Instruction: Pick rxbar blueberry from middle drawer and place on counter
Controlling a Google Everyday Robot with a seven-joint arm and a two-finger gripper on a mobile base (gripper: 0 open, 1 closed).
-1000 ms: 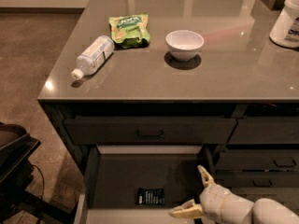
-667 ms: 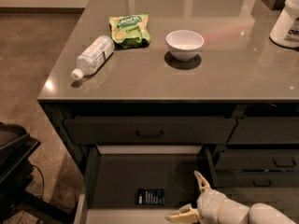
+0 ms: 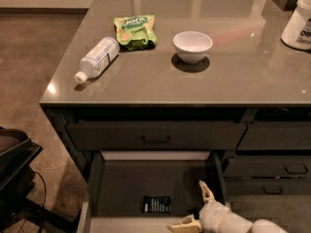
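The rxbar blueberry [image 3: 156, 204], a small dark wrapper with white lettering, lies flat on the grey floor of the open middle drawer [image 3: 121, 188]. My gripper [image 3: 192, 205] is low at the drawer's front right, just right of the bar and not touching it. Its two pale fingers are spread apart: one points up near the right wall, the other lies along the front rim. The counter [image 3: 233, 76] is the glossy grey-brown slab above the drawers.
On the counter lie a water bottle [image 3: 97, 58] on its side, a green snack pouch [image 3: 134, 31], a white bowl [image 3: 192, 46] and a white container [image 3: 298, 23] at the far right. A closed top drawer [image 3: 155, 136] sits above. Dark equipment [image 3: 14, 159] stands at left.
My gripper has shifted a little left and lower, toward the bar in the drawer. The fingers stay spread. The bar and counter items have not moved.
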